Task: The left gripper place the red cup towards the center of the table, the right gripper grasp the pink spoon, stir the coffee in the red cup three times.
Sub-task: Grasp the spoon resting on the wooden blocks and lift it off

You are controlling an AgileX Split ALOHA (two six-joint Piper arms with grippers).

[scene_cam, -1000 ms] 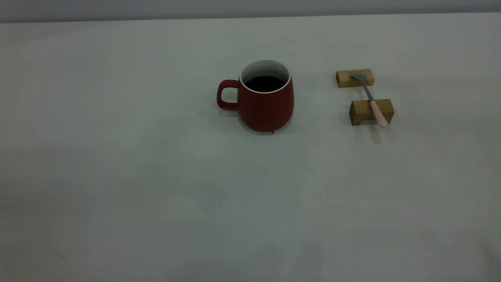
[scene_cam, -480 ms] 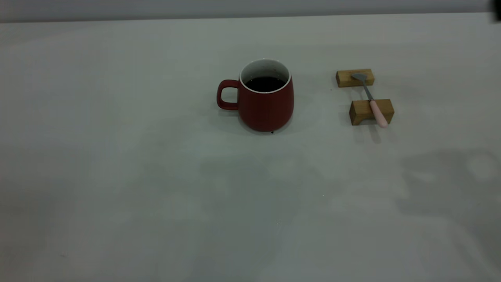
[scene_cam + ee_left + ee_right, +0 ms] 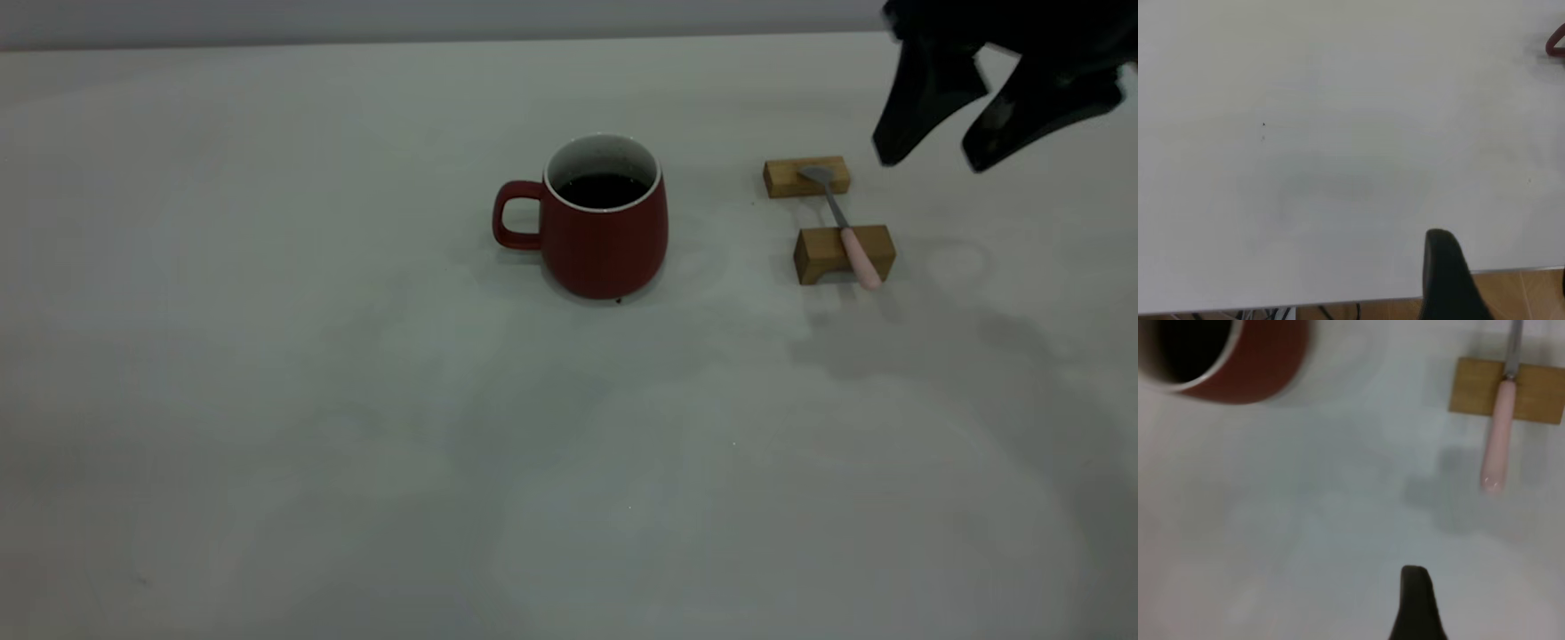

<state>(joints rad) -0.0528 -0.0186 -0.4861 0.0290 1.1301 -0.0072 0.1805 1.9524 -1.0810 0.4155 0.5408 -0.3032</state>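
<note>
red cup (image 3: 605, 227) with coffee (image 3: 602, 189) sits mid-bench (image 3: 356, 427), so placing looks done. right gripper (image 3: 925, 162) hovers above and beyond the pink spoon (image 3: 851, 238) on two wooden blocks (image 3: 843, 253), fingers spread, empty. next: descend onto the pink handle. left gripper's state unclear.

The right claw (image 3: 925, 162) is cut off by the exterior view's top edge, its arm out of sight. In the left wrist view only one dark finger (image 3: 1446, 280) of the left claw shows, and a sliver of the cup (image 3: 1557, 44) far beyond it at the picture's edge.
</note>
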